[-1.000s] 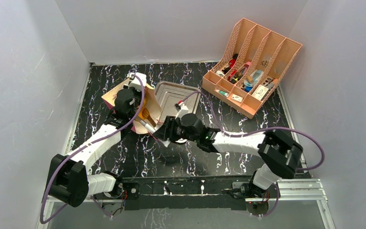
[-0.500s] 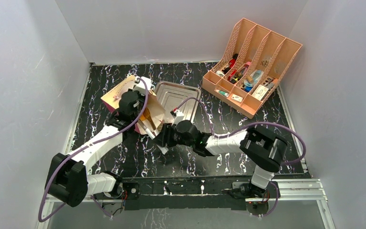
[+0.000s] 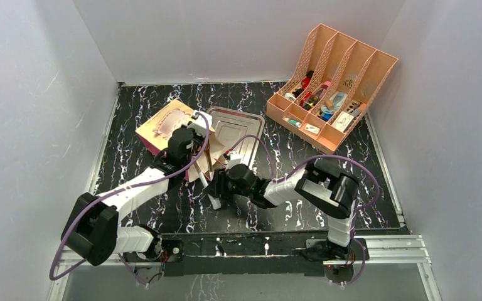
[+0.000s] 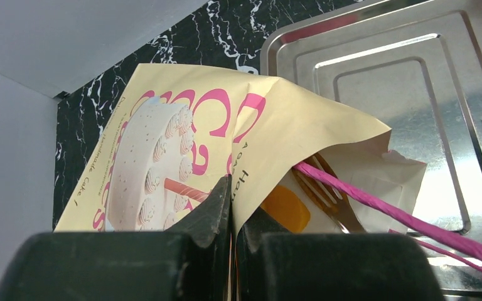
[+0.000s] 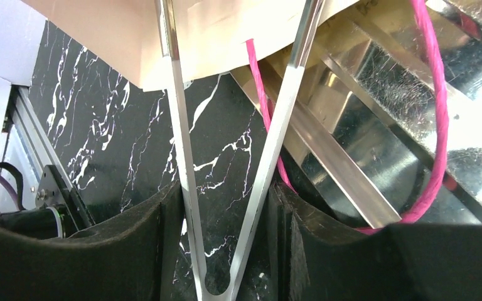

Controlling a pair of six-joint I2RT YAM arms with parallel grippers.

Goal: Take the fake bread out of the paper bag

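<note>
The paper bag (image 3: 171, 127) lies tilted on its side, its mouth over the edge of the metal tray (image 3: 243, 130). My left gripper (image 3: 198, 123) is shut on the bag's rim; in the left wrist view (image 4: 231, 188) the paper edge sits between its fingers. Inside the bag (image 4: 182, 125) one glossy orange piece of fake bread (image 4: 285, 208) shows; the rest is hidden. My right gripper (image 3: 218, 187) is shut on metal tongs (image 5: 276, 132), whose two arms reach into the bag's mouth (image 5: 226, 31). The right gripper (image 5: 226, 194) is just in front of the bag.
A peach file rack (image 3: 332, 81) with small items stands at the back right. The bag's pink cord handles (image 5: 439, 106) loop over the tray (image 5: 376, 144). White walls close in the left, back and right.
My left gripper has moved right and nearer, tipping the bag so that its printed face shows. My right gripper with the tongs has moved down, and its elbow has folded in.
</note>
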